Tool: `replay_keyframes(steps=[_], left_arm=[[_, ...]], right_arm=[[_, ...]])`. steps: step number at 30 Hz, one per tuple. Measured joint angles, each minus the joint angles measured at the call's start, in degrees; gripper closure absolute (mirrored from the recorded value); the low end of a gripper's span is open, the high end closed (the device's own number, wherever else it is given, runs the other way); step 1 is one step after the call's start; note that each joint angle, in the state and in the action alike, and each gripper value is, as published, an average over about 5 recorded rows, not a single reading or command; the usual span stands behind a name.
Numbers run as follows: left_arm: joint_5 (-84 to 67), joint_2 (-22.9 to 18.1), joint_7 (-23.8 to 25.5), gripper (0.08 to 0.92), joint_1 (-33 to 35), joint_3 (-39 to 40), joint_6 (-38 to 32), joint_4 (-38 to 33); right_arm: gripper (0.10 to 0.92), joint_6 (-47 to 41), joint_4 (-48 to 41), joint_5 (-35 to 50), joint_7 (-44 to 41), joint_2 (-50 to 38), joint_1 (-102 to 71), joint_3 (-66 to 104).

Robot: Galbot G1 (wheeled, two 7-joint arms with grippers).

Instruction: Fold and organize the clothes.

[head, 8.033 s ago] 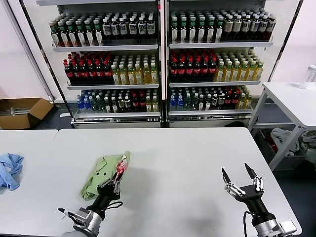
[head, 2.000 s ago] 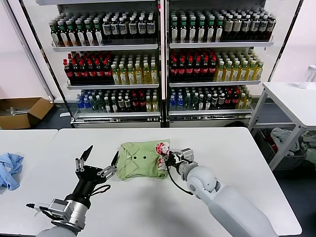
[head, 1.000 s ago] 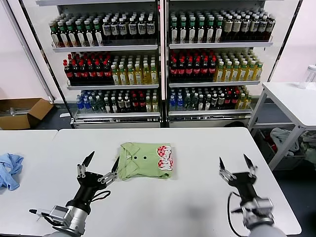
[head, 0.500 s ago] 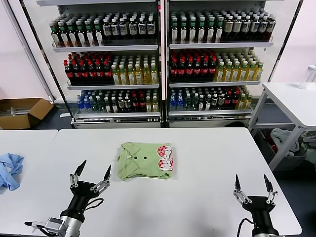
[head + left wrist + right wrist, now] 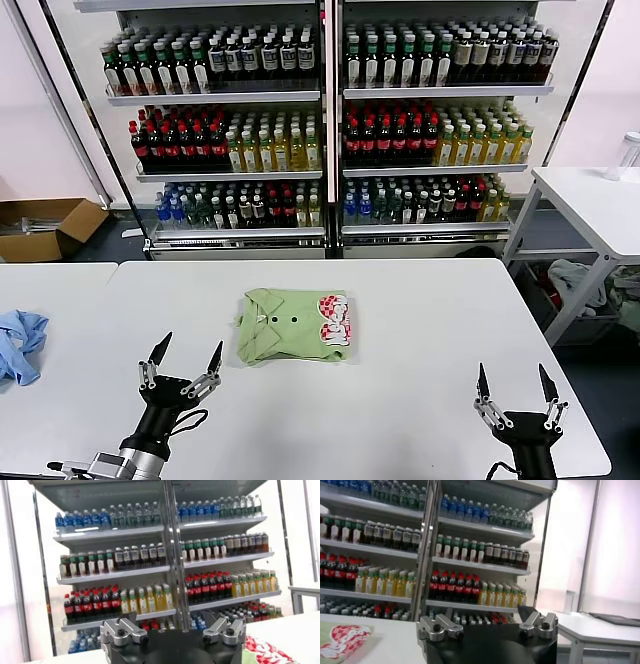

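The light green polo shirt (image 5: 293, 325) lies folded into a neat rectangle in the middle of the white table (image 5: 400, 320), collar to the left, red-and-white graphic at its right end. Its graphic edge shows in the left wrist view (image 5: 265, 652) and the right wrist view (image 5: 342, 639). My left gripper (image 5: 181, 362) is open and empty near the table's front left, apart from the shirt. My right gripper (image 5: 516, 389) is open and empty near the front right.
A light blue cloth (image 5: 20, 343) lies at the far left on a second table. Drink shelves (image 5: 320, 130) stand behind the table. A cardboard box (image 5: 45, 228) sits on the floor at left; a white side table (image 5: 590, 205) stands at right.
Both arms have drawn back toward the front edge of the table since a second ago, the right one furthest. The folded shirt has not moved since then.
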Motion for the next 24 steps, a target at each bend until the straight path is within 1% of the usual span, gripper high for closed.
replay_keyframes(steps=[8,24], left_arm=[[-0.46,0.06,-0.20,0.177,0.72,-0.57,-0.96,0.90],[-3.73,1.03,0.07,0.177,2.74,-3.67,-1.22,1.60]], right_arm=[[0.203,2.04,-1.35,0.40,-1.60,-0.61,-0.19,-0.06],[0.203,5.58,-4.12,4.83,-8.63,-3.39,0.10,0.01]])
